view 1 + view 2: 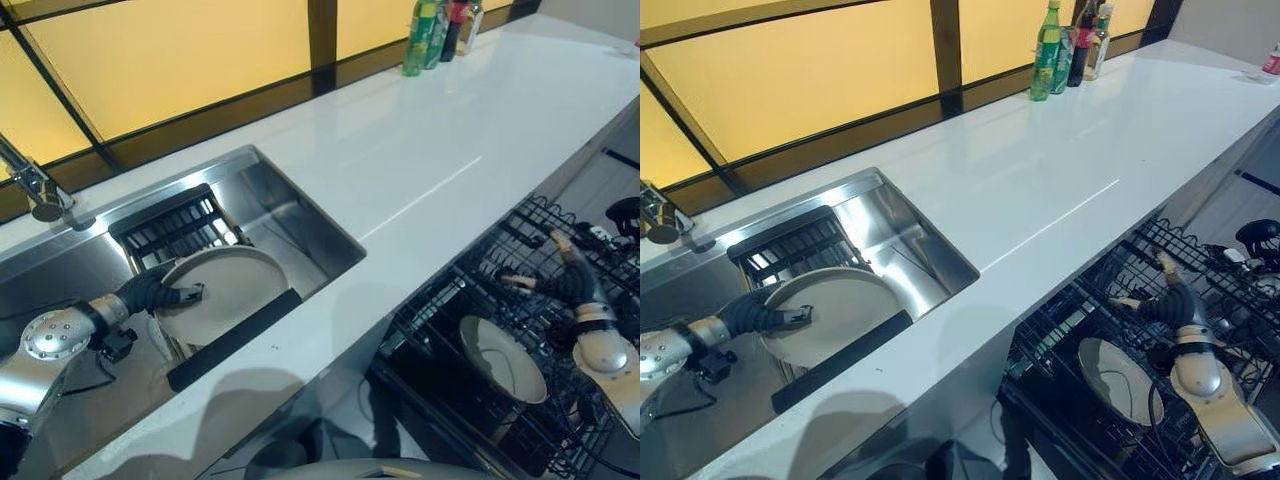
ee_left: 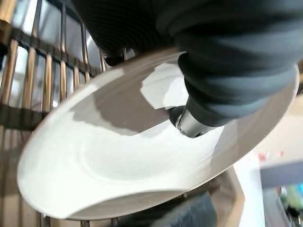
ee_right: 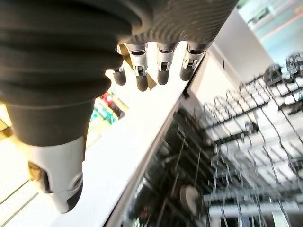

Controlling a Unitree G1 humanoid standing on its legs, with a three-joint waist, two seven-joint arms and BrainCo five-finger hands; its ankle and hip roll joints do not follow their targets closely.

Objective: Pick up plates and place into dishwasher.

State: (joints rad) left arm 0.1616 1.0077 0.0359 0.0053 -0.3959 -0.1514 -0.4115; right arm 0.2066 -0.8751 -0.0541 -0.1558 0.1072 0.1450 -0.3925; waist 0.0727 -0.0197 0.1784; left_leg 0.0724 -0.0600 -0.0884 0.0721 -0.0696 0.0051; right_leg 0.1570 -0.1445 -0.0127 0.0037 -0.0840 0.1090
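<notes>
1 round cream ceramic plate (image 1: 225, 290) sits pinched in my left hand (image 1: 160, 292) for lifting from the steel sink (image 1: 300, 225); right hand (image 1: 560, 275) hovers, fingers relaxed, over the black wire dishwasher rack (image 1: 520, 300).

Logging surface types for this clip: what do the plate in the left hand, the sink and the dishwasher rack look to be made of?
The plate that the left hand pinches looks like glazed ceramic: off-white, opaque, soft sheen; melamine cannot be excluded. The sink looks like brushed stainless steel: grey, with dull reflections. The dishwasher rack appears to be dark coated wire, judging by its thin bars in a grid.
</notes>
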